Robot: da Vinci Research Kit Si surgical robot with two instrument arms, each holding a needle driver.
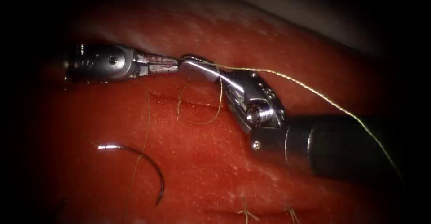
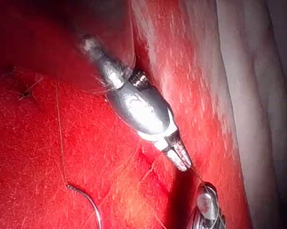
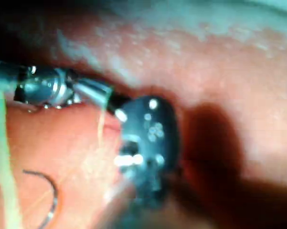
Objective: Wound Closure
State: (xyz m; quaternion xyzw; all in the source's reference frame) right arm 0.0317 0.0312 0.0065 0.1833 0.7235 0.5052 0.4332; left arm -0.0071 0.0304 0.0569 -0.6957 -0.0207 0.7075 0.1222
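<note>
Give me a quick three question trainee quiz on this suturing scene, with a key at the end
1. True or false: the needle is held by the right tool.
2. Where does the needle lie? A) free on the tissue B) through the cut C) in the left tool
3. Fill in: the two tools' tips meet on the ____.

Key: 1 false; 2 A; 3 thread.

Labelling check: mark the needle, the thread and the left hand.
needle [image 1: 152,165]: endoscope view, mid-curve, lying free on the tissue.
thread [image 1: 314,91]: endoscope view, taut span right of the tools.
left hand [image 1: 175,64]: endoscope view, jaw tips, shut on the thread.
</note>
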